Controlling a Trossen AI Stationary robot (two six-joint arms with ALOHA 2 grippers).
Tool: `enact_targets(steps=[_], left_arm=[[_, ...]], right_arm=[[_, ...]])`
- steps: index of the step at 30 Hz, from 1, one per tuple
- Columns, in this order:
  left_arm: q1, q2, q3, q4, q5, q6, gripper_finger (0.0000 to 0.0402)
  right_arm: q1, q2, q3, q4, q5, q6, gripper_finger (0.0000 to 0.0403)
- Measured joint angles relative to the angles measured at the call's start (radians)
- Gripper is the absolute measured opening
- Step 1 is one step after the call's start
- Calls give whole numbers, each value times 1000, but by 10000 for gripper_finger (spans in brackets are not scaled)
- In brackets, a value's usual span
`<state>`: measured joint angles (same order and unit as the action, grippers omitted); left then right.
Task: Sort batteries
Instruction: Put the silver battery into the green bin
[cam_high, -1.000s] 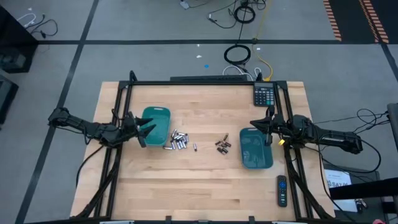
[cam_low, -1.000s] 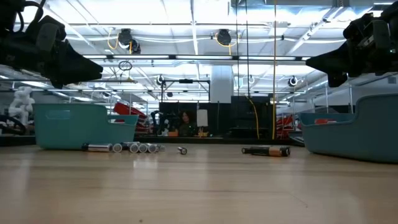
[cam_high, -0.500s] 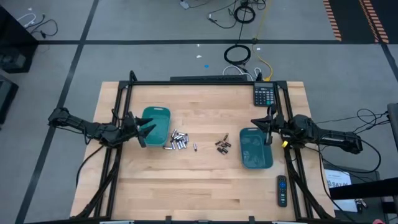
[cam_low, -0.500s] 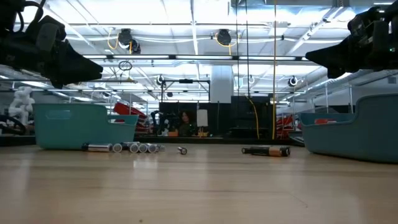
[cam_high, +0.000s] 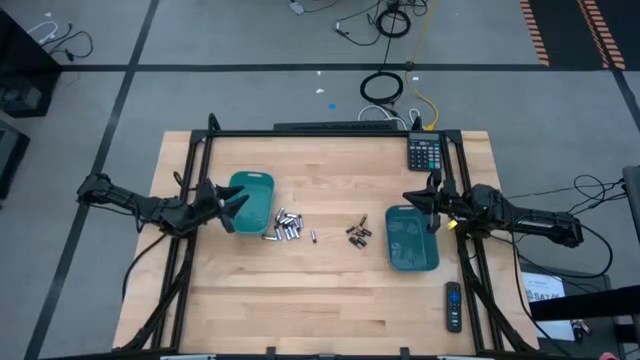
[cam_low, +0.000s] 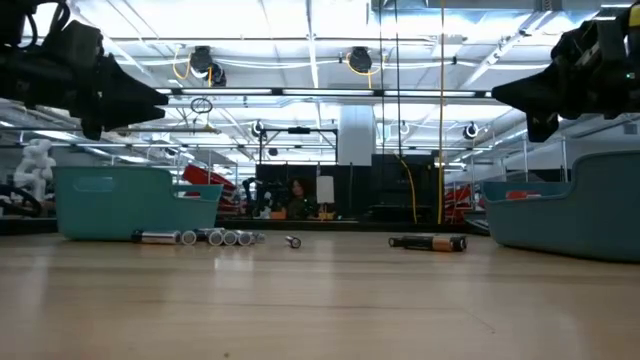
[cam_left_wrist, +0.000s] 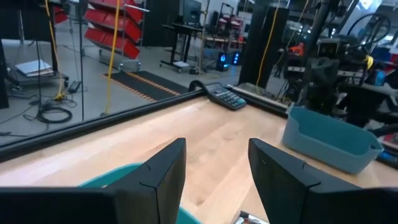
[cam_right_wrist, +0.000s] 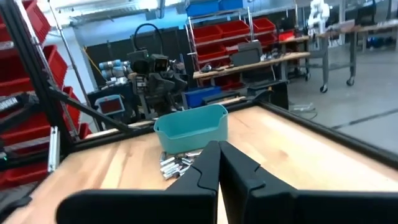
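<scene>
On the wooden table (cam_high: 330, 300) sit two teal trays, one toward each arm. The left tray (cam_high: 251, 200) lies near the table's left side, and the left gripper (cam_high: 232, 207) hovers above its outer edge, off the wood. Its fingers (cam_left_wrist: 165, 171) stand partly apart with a clear gap between them, and nothing is held there; the left wrist view shows bare table through the gap.

Just beside the left tray, toward the table's middle, lies a cluster of silvery batteries (cam_high: 284, 227), touching or nearly touching one another, with one small cell (cam_high: 313, 237) a little apart from them. Nearer the right tray (cam_high: 411, 240) lies a smaller group of dark batteries (cam_high: 358, 234), close to its inner wall but not in it. From the low view both groups rest flat on the wood, the silvery ones (cam_low: 205, 237) by the left tray and the dark ones (cam_low: 428, 242) toward the right.

The right gripper (cam_high: 432, 204) hangs above the far end of the right tray, its fingers (cam_right_wrist: 208, 168) pressed fully together and holding nothing.

A black calculator (cam_high: 424, 153) rests at the far right corner, and a black remote (cam_high: 453, 305) lies near the front right edge.
</scene>
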<state>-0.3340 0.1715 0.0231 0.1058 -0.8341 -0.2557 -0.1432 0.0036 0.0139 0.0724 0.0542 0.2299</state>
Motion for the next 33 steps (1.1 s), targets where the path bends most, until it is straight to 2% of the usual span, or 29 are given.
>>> enact_targets(steps=[5, 12, 17, 24, 29, 33], left_arm=[[0, 0, 0, 4, 15, -75, 184], [0, 0, 1, 9, 18, -77, 184], [2, 0, 2, 8, 16, 24, 184], [2, 0, 3, 8, 14, 26, 184], [2, 0, 3, 17, 62, 25, 184], [2, 0, 3, 48, 79, 26, 184]], right_arm=[[0, 0, 0, 5, 0, 70, 0], [0, 0, 0, 7, 0, 186, 0], [0, 0, 0, 22, 1, 249, 0], [0, 0, 0, 33, 129, 260, 0], [0, 0, 1, 34, 210, 276, 0], [0, 0, 1, 29, 334, 283, 0]])
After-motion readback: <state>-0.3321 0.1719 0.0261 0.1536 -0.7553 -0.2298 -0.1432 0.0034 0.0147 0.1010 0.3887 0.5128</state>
